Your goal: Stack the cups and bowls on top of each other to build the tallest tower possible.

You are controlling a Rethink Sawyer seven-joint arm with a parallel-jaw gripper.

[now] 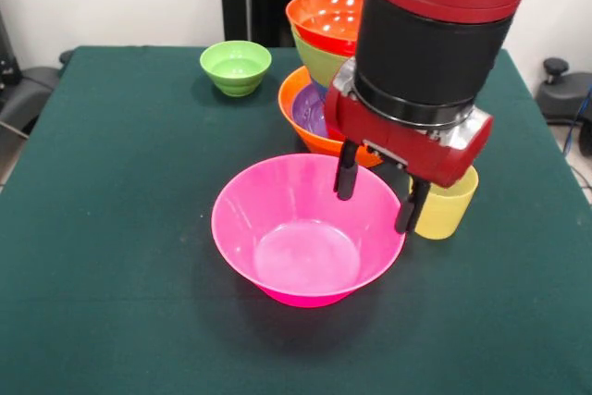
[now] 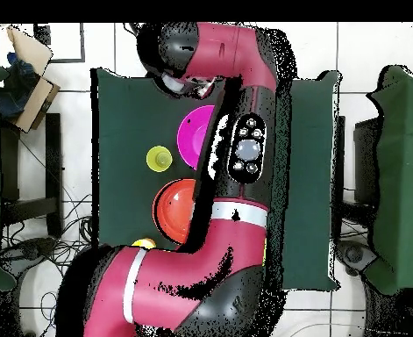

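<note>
A large pink bowl (image 1: 305,238) stands upright in the middle of the table; from above the pink bowl (image 2: 195,132) shows partly under the arm. My gripper (image 1: 379,190) hangs open at its far right rim, one finger (image 1: 346,173) over the inside, the other by the rim's outer side. Nothing is held. Right beside that outer finger stands a yellow cup (image 1: 448,205), which is also clear from above as the yellow cup (image 2: 159,159). Behind is the tower (image 1: 319,90): a large orange bowl holding a purple one, then a green bowl and a red-orange bowl (image 1: 326,16) on top.
A small green bowl (image 1: 236,67) sits alone at the far left of the dark green table (image 1: 111,228). In the overhead view the arm (image 2: 245,158) covers much of the table and hides the gripper. Stand feet and cables are beside the table.
</note>
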